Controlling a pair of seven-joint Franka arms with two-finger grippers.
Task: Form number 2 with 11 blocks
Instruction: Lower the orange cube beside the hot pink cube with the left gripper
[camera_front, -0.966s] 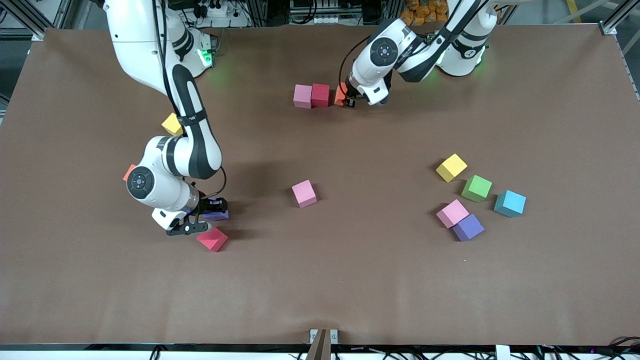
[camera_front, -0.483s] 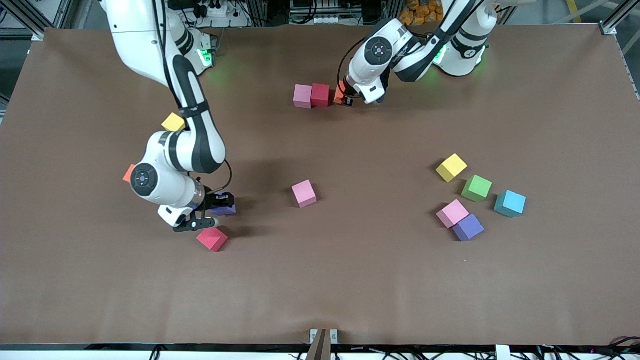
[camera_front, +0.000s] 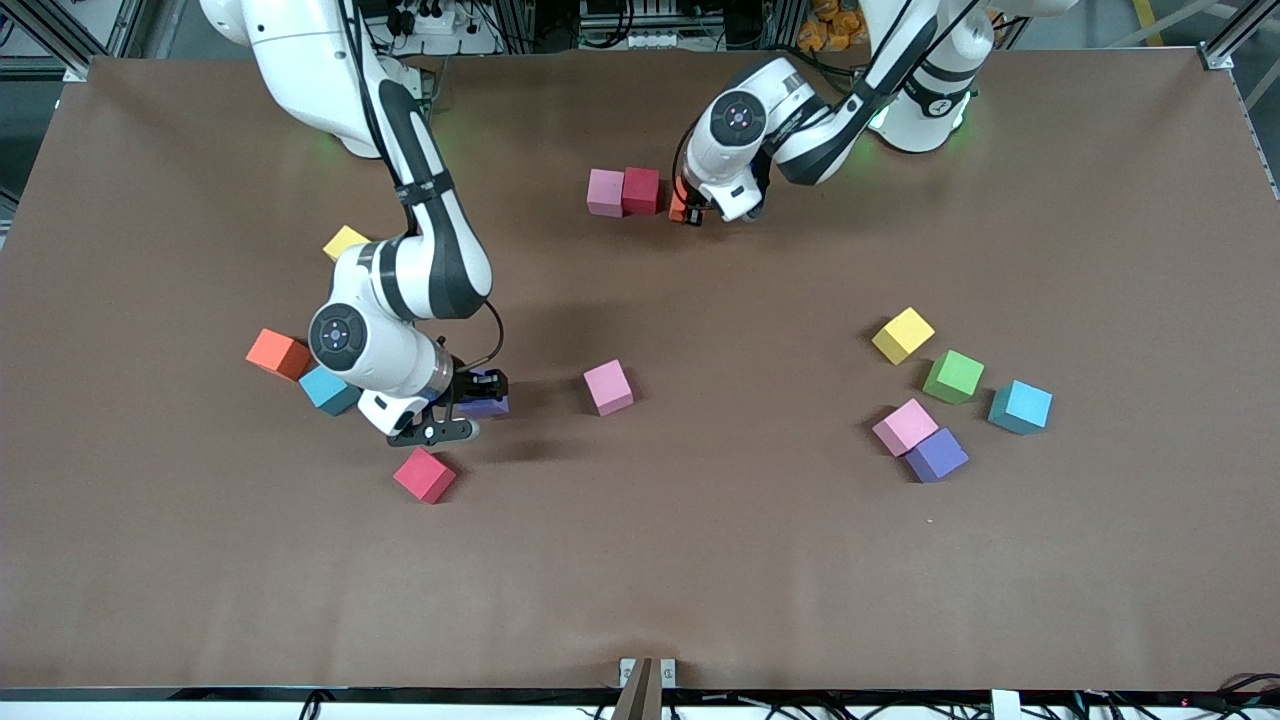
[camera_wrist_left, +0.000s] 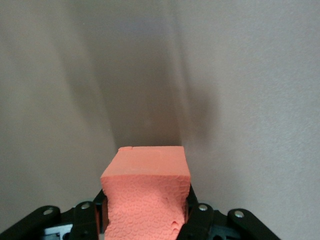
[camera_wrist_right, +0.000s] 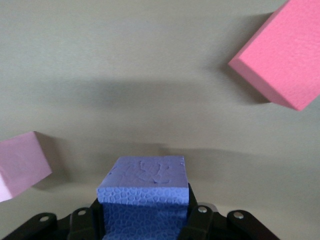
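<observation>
While the left gripper (camera_front: 688, 207) is clamped on an orange block (camera_wrist_left: 146, 195), it sits low right beside the red block (camera_front: 641, 190), which touches a pink block (camera_front: 605, 192); those two make a short row up near the table's edge by the robot bases, roughly mid-width. From the front I honestly can't tell if the orange block is touching the red one or the table (camera_front: 700, 560). In the left wrist view the block fills the space between the fingers (camera_wrist_left: 200, 220), with only bare tabletop past it.

The right gripper (camera_front: 470, 405) is closed around a purple block (camera_wrist_right: 144, 192), held up over the table toward the right arm's end, between a lone pink block (camera_front: 608, 387) near the middle and a red block (camera_front: 424, 474) that lies nearer the front camera's edge. The right wrist view shows both of those off to the sides of the held one.

Around the right arm there's a yellow block (camera_front: 344, 242), an orange one (camera_front: 278, 353) and a teal one (camera_front: 328, 390) that's partly hidden by the arm.

Toward the left arm's end there's a loose bunch: yellow (camera_front: 903, 335), green (camera_front: 953, 376), teal-blue (camera_front: 1020, 406), plus a pink (camera_front: 905, 426) touching a purple (camera_front: 936, 454).

So the number 2 is just that short pink-red row for now, with the orange at its end.
</observation>
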